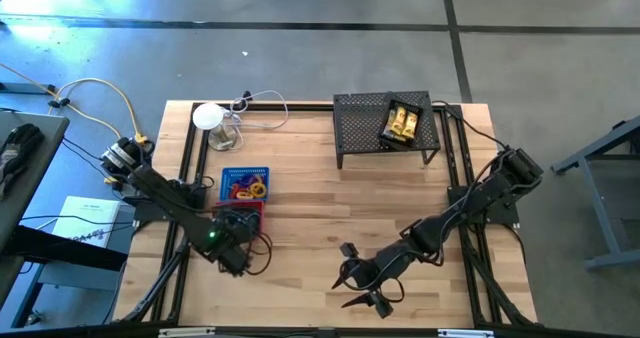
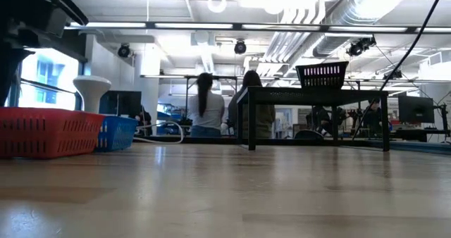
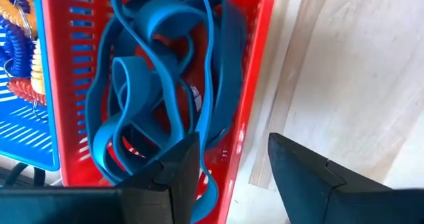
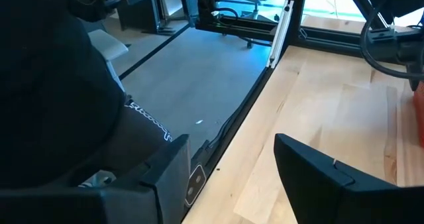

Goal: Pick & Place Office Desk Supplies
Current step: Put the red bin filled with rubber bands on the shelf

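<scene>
With our left gripper (image 3: 228, 174) parted and empty over the red basket (image 3: 255, 65) of blue elastic loops (image 3: 159, 85), lower-left, we judge grasping next; right gripper (image 1: 362, 283) waits open, lower centre.

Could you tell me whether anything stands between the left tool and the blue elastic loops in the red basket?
Nothing visible does: the left tool hangs open just above the blue elastic loops, one finger on either side of the red basket rim.

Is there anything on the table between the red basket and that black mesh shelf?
No. In the high view, only bare wood lies between the red basket and the black mesh shelf; the low view shows the same.
</scene>
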